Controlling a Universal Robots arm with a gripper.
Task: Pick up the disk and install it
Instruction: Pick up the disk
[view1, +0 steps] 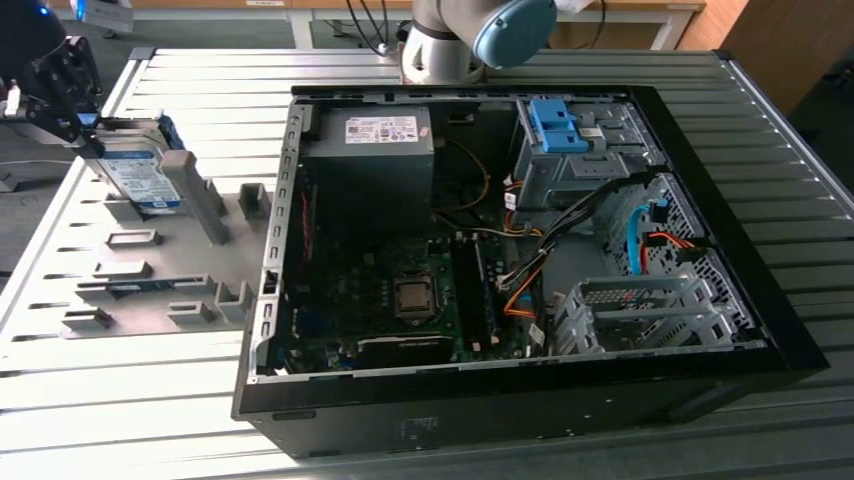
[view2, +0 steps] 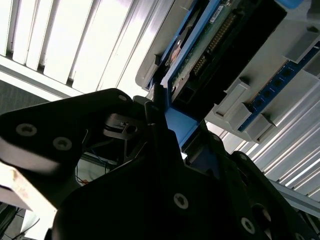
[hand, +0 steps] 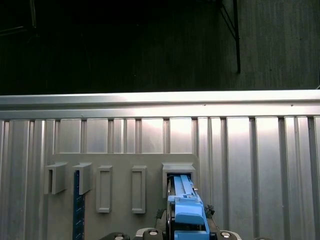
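The disk (view1: 134, 168) stands on edge in a slot at the far end of the grey holder plate (view1: 160, 262), at the exterior view's left. Its white-and-blue label faces the exterior camera, and blue rails run along its edges. My black gripper (view1: 74, 112) sits at the disk's upper end. In the second wrist view my gripper (view2: 178, 122) has its black fingers (view2: 157, 102) pressed on either side of the disk's blue rail (view2: 175, 125), with the green circuit side (view2: 210, 40) beyond. In the first wrist view the blue rail (hand: 186, 205) rises out of the holder's slot (hand: 178, 170).
The open black computer case (view1: 747, 300) lies on the ribbed metal table (view1: 134, 400), with a drive cage and a light-blue bracket (view1: 558, 125) at its far corner. A dark blue memory stick (hand: 77, 210) stands in another holder slot. The arm's base (view1: 447, 45) is behind the case.
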